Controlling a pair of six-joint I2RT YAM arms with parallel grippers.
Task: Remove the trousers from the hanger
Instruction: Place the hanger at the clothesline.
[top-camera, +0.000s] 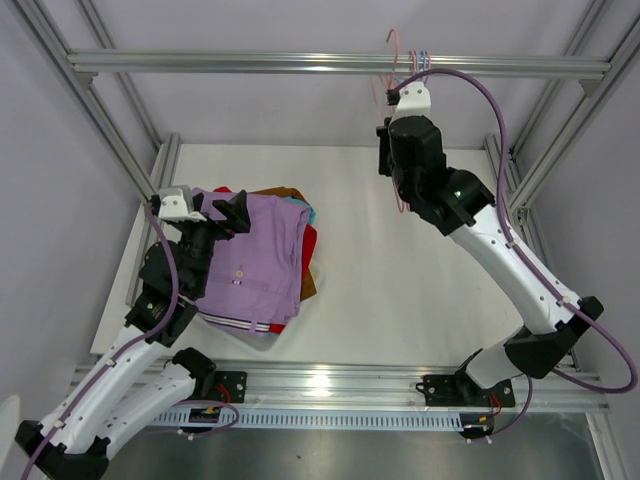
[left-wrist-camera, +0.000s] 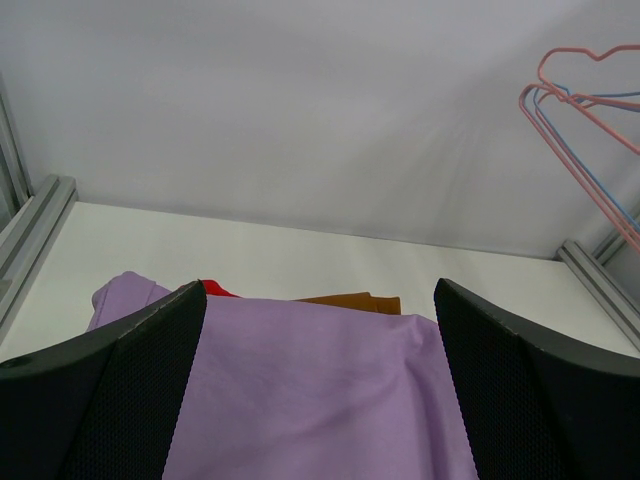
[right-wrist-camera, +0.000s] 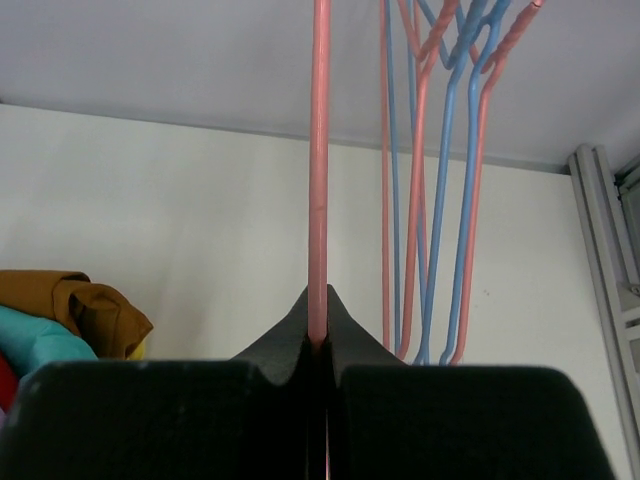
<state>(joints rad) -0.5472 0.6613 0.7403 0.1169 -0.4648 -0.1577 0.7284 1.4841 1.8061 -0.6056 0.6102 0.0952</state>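
Trousers (top-camera: 262, 258) lie in a folded stack on the left half of the table (top-camera: 420, 290). The lilac pair (top-camera: 258, 250) is on top with its striped waistband (top-camera: 238, 322) toward the near edge, and the red pair (top-camera: 311, 240), teal pair (right-wrist-camera: 35, 345) and brown pair (right-wrist-camera: 70, 298) peek out beneath it (a sliver of yellow shows in the right wrist view only). The left gripper (left-wrist-camera: 320, 300) hovers over the far end of the lilac pair with its jaws spread wide and nothing between them. The right gripper (right-wrist-camera: 318, 340) is pinched tight on the thin wire of a pink hanger (right-wrist-camera: 319, 180), up by the top rail (top-camera: 250, 63) and just beside the other hangers (right-wrist-camera: 430, 200). No cloth shows on the held wire. The garments look light, soft and limp, so they should sag and slide rather than hold shape. The thicker waistband or a doubled fold is probably the surest place to pinch, since a single layer would likely peel off the stack. The hanger wire is stiff, slim and probably slick. Open table lies right of the stack and between the arms. Room is tighter at the rail, where the wires crowd, and beside the frame post (top-camera: 120, 150) left of the pile.
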